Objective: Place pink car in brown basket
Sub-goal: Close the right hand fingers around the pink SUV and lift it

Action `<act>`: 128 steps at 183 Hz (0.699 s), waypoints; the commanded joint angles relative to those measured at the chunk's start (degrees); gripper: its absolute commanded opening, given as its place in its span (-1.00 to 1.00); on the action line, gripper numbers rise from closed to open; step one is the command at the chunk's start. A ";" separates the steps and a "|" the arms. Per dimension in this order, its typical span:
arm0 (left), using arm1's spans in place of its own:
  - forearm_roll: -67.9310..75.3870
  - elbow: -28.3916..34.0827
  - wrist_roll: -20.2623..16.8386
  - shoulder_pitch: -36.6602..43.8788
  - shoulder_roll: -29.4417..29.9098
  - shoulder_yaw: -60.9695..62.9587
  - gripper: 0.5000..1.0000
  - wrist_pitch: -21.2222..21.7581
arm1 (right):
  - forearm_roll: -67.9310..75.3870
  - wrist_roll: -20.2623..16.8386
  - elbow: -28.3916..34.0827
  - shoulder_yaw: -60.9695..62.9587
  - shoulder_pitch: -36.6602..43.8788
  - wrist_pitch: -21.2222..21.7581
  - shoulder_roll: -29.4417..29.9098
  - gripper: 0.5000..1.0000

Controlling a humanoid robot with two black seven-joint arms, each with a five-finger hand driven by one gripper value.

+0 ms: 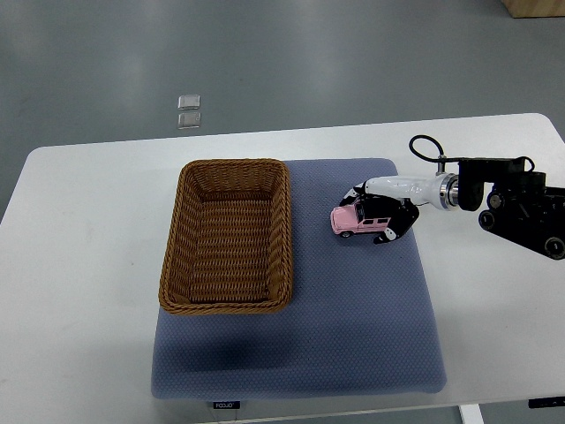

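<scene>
A pink toy car point(353, 221) with a black roof sits on the blue-grey mat point(353, 318), right of the brown wicker basket point(228, 234). My right hand point(380, 212) comes in from the right edge and its black-and-white fingers point(388, 231) curl around the car's rear and top. The car still appears to rest on the mat. The basket is empty and stands on the mat's left part. My left arm is out of sight.
The mat lies on a white table point(79, 265). Two small clear squares point(188, 110) lie on the grey floor beyond the table's far edge. A wooden box corner point(534, 7) shows at the top right.
</scene>
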 commanded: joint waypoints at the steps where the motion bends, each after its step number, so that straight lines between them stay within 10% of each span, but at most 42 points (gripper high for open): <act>1: 0.00 0.03 0.01 0.00 0.00 0.00 1.00 0.00 | -0.14 0.00 0.00 -0.17 -0.28 -1.24 0.14 -0.35; 29: 0.00 0.03 0.01 0.00 0.00 0.00 1.00 0.00 | -1.46 0.09 -0.08 -0.96 -0.01 -3.52 -0.03 -1.00; 128: 0.00 0.03 0.01 0.00 0.00 0.09 1.00 0.00 | -0.58 0.26 2.11 -0.09 6.23 -3.35 -5.39 -1.00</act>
